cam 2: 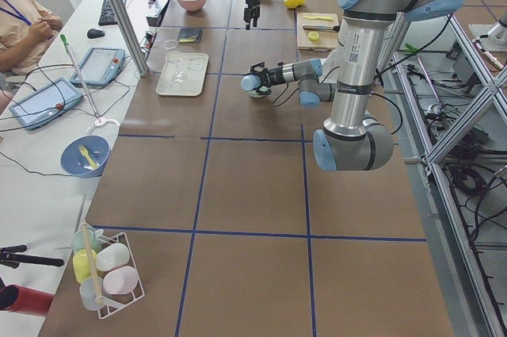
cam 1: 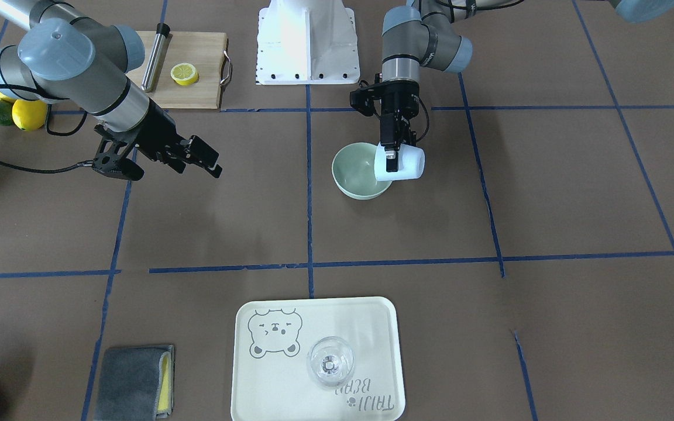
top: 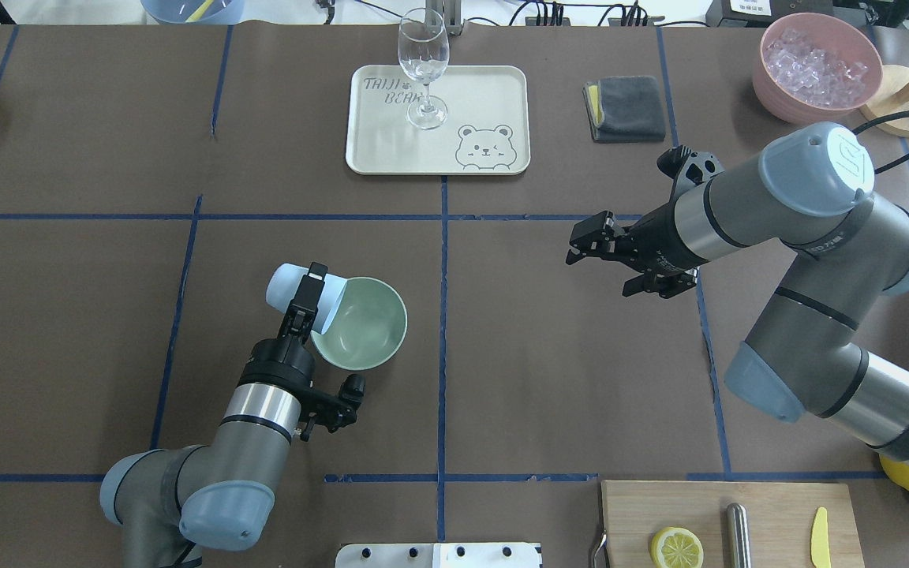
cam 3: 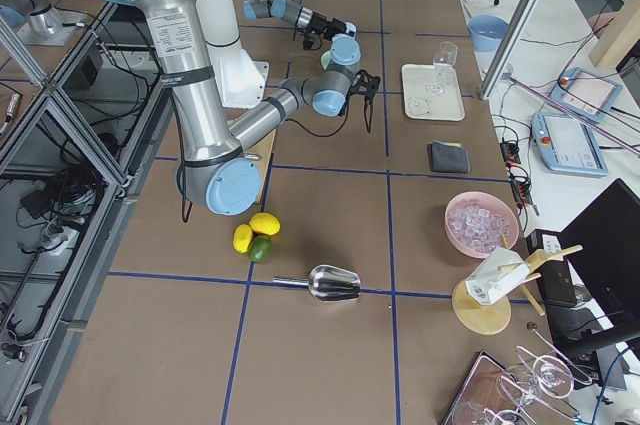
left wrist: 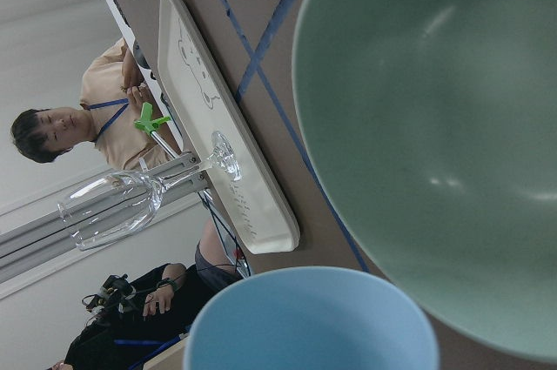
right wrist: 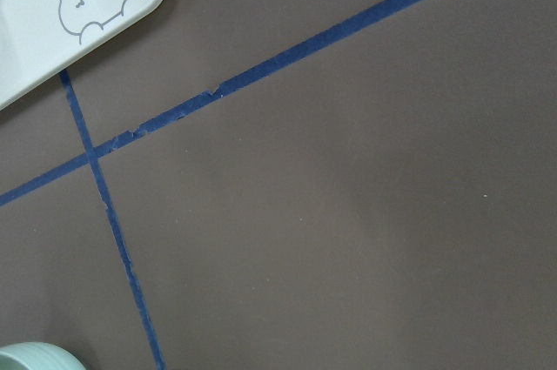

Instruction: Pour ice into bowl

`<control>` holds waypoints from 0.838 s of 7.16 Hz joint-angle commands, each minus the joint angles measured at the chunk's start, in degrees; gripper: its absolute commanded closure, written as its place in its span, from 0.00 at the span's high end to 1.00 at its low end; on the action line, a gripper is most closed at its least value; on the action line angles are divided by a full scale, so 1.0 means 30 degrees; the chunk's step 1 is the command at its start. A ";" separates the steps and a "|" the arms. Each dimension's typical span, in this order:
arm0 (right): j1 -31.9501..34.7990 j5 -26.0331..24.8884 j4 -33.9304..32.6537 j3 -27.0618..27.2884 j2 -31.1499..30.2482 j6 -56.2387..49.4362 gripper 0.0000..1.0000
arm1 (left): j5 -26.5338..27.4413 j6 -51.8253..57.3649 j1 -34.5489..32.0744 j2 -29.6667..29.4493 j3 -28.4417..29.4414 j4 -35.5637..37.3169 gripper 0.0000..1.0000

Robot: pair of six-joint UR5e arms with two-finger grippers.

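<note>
My left gripper (top: 308, 298) is shut on a pale blue cup (top: 287, 285), tipped on its side with its mouth over the left rim of the mint-green bowl (top: 368, 327). In the front view the cup (cam 1: 410, 164) lies over the bowl's (cam 1: 353, 172) edge below the gripper (cam 1: 392, 158). The left wrist view shows the bowl's inside (left wrist: 435, 126) bare, with no ice in it, and the cup's wall (left wrist: 305, 326). The only ice (top: 817, 63) I see lies in the pink container at the far right. My right gripper (top: 585, 244) hovers open and empty right of the bowl.
A white tray (top: 486, 95) with a wine glass (top: 423, 67) stands at the far middle, with a grey cloth (top: 624, 106) beside it. A cutting board (top: 770, 505) holds a lemon half (top: 675, 546) and a metal rod. A metal scoop (cam 3: 335, 283) lies near the whole lemons.
</note>
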 commanded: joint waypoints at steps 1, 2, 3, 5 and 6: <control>-0.0003 -0.0023 0.0000 -0.0118 -0.0006 -0.0054 1.00 | 0.0225 0.0776 -0.0013 -0.0119 -0.0161 0.0871 0.00; -0.0032 -0.0023 0.0000 -0.0206 0.0023 -0.0083 1.00 | 0.0225 0.0806 -0.0013 -0.0091 -0.0074 0.0901 0.00; -0.0032 -0.0023 0.0000 -0.0236 0.0024 -0.0084 1.00 | 0.0225 0.0835 -0.0042 -0.0090 -0.0218 0.1191 0.00; -0.0003 -0.0023 0.0000 -0.0265 -0.0006 -0.0084 1.00 | 0.0196 0.0574 -0.0042 -0.0120 -0.0511 0.1370 0.00; -0.0003 -0.0023 0.0029 -0.0265 -0.0006 -0.0084 1.00 | 0.0196 -0.0502 -0.0129 0.0054 -0.0570 0.1225 0.00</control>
